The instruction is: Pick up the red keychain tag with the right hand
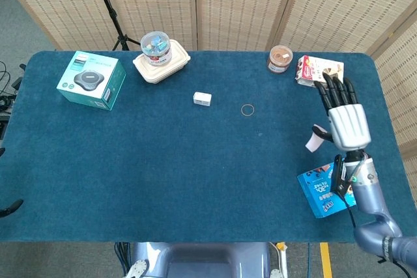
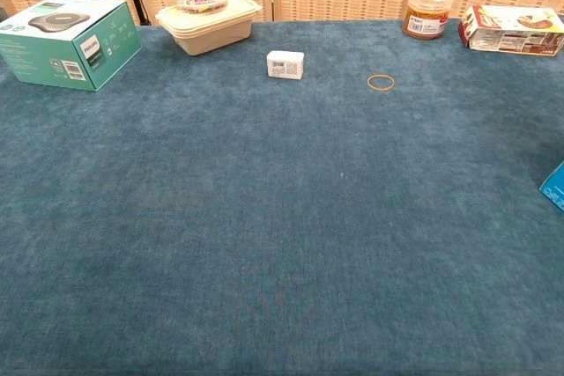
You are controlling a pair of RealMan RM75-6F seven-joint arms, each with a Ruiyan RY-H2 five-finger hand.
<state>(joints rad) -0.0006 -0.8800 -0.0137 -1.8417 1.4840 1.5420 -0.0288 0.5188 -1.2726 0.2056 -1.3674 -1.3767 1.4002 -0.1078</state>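
Note:
In the head view my right hand (image 1: 345, 124) is raised over the right side of the table, its fingers stretched toward the far edge. A small pale pink keychain tag (image 1: 315, 140) hangs at the hand's thumb side, clinging to the open hand's thumb and lifted off the blue cloth. The chest view shows neither the hand nor the tag. My left hand's fingertips show at the left edge of the head view.
A thin ring (image 1: 247, 110) and a small white box (image 1: 202, 99) lie mid-table. A brown jar (image 1: 280, 58) and a snack box (image 1: 319, 71) stand at the far right, a blue packet (image 1: 324, 191) near the right front. A teal box (image 1: 91, 79) and a lidded container (image 1: 161, 62) sit far left.

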